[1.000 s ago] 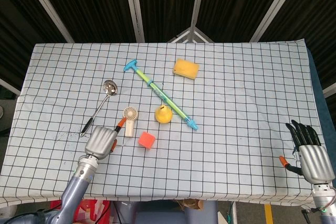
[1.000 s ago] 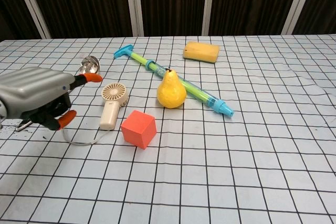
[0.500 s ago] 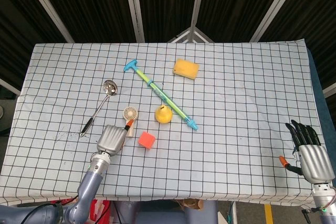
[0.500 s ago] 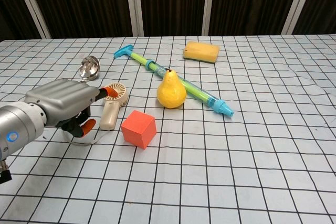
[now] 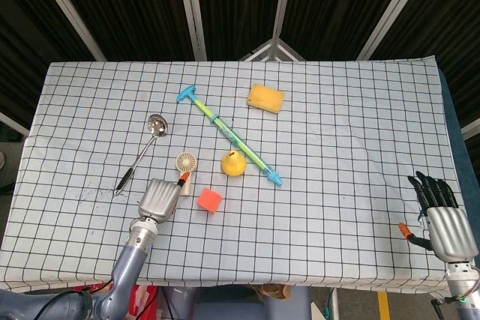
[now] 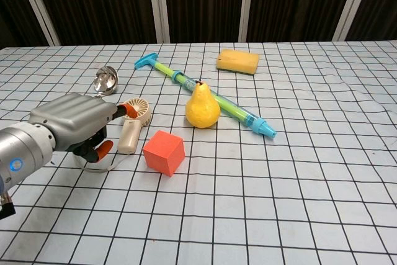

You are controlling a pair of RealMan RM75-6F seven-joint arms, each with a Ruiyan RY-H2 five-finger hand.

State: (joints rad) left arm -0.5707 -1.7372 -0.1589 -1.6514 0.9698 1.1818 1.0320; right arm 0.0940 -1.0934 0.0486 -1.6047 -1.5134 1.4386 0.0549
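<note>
The light is bright and even, from above. Shadows beside the left hand [image 6: 74,125] are small and soft. Both pictures look sharp.

Left hand [image 6: 77,125] low, fingers curled; right hand [image 5: 442,219] open, fingers spread.

My desk [image 5: 345,140] wears a white cloth with a black grid. Behind the desk: dark corrugated wall panels [image 5: 135,5] split by pale metal struts [image 5: 191,9].
</note>
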